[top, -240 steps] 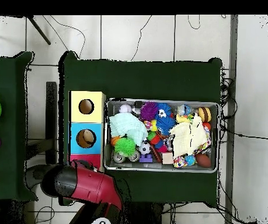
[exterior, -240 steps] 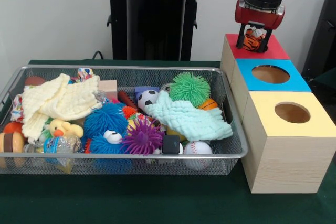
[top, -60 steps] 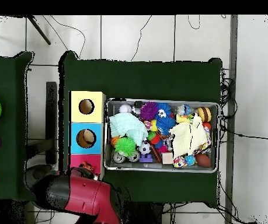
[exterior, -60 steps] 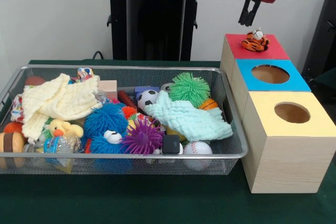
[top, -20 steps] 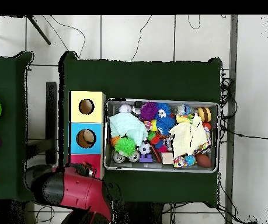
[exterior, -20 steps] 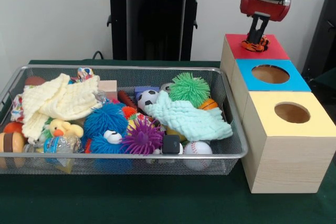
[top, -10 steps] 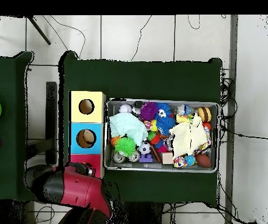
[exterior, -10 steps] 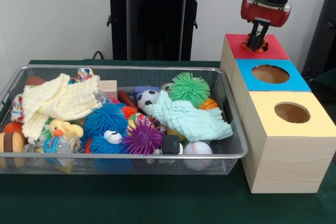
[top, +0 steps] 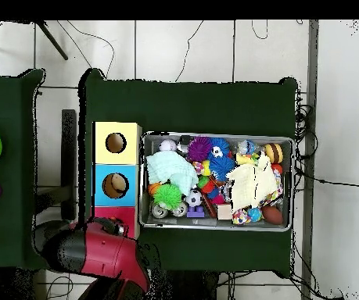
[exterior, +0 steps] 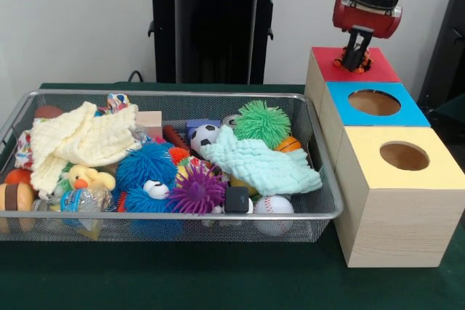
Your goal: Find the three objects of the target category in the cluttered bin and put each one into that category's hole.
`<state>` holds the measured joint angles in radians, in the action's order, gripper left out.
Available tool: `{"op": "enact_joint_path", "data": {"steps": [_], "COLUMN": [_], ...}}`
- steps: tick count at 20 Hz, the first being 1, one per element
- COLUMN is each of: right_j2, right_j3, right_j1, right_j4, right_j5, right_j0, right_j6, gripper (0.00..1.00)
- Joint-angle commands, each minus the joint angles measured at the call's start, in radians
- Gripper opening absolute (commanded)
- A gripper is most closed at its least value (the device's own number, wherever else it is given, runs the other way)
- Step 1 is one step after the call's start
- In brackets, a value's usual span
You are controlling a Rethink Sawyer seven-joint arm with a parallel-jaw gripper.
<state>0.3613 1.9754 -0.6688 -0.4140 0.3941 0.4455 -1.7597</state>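
Note:
The silver wire-mesh bin holds a heap of toys. A yellow plush duck lies at its front left. The orange striped tiger sits on the red face of the pale wooden box, over the hole, which is hidden. My gripper points straight down, its fingers astride the tiger, closing on it. In the overhead view the red arm covers the gripper beside the red box.
The blue-faced box and the yellow-faced box stand in a row in front of the red one. The bin also holds a cream cloth, a mint cloth, fuzzy balls and sports balls.
Twelve seconds ago my gripper held the tiger above the red box. It let the tiger go on the box top, rose, then came back down open around it. Hardly any motion in the last half second.

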Motion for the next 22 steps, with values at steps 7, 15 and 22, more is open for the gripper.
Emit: {"op": "enact_joint_path", "data": {"steps": [7, 15, 22], "right_j2": [-0.128, -0.168, -0.19], "right_j3": [0.116, 0.134, 0.135], "right_j1": [0.068, 0.097, 0.109], "right_j4": [-0.034, -0.044, -0.047], "right_j5": [-0.114, -0.184, -0.211], "right_j0": [-0.04, -0.06, -0.073], "right_j6": [-0.245, -0.245, -0.253], "gripper": [0.0, 0.0, 0.0]}}
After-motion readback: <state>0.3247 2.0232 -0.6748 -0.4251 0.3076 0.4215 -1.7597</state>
